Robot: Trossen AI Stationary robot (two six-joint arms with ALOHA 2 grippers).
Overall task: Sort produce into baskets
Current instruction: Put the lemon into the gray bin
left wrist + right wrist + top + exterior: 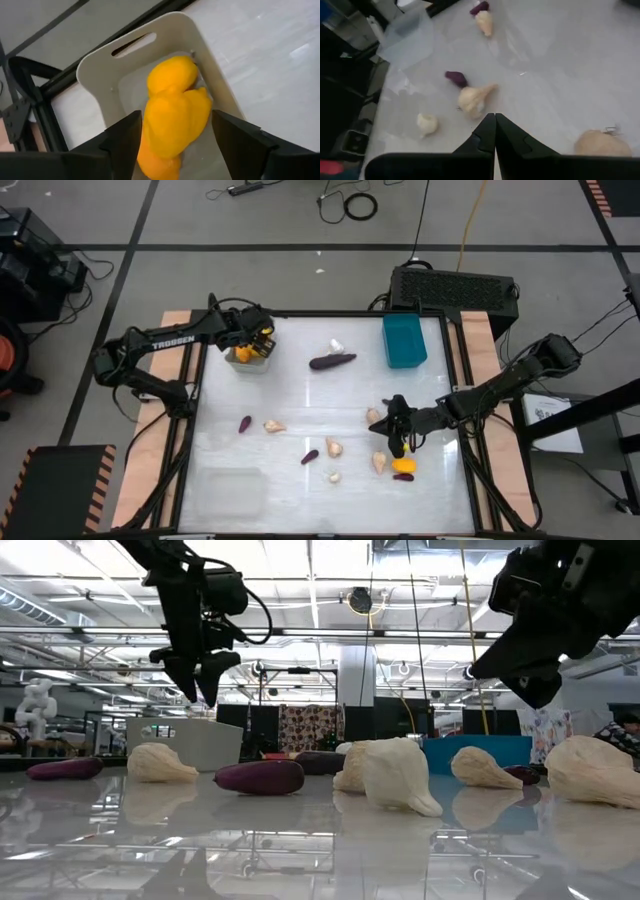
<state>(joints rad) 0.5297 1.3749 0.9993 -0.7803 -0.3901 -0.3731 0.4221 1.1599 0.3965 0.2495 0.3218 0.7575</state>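
The light grey basket (pixel 247 357) stands at the table's far left with orange-yellow fruits (pixel 172 117) lying in it. My left gripper (pixel 263 337) hangs just above it, pointing steeply down. It is open, with one finger (pixel 122 137) on either side of the top fruit. Whether a finger touches that fruit, I cannot tell. My right gripper (pixel 397 442) is shut and empty at the near right, just above an orange fruit (pixel 403 465) and a small purple piece (pixel 403 477) on the table. The teal basket (pixel 404 340) stands far right, and the clear basket (pixel 232 488) near left.
A large eggplant (pixel 332 361) and a garlic bulb (pixel 336 346) lie at the far middle. Several garlic bulbs (pixel 333 447) and small purple pieces (pixel 245 423) are scattered across the table's middle. A black box (pixel 452 288) stands beyond the far edge.
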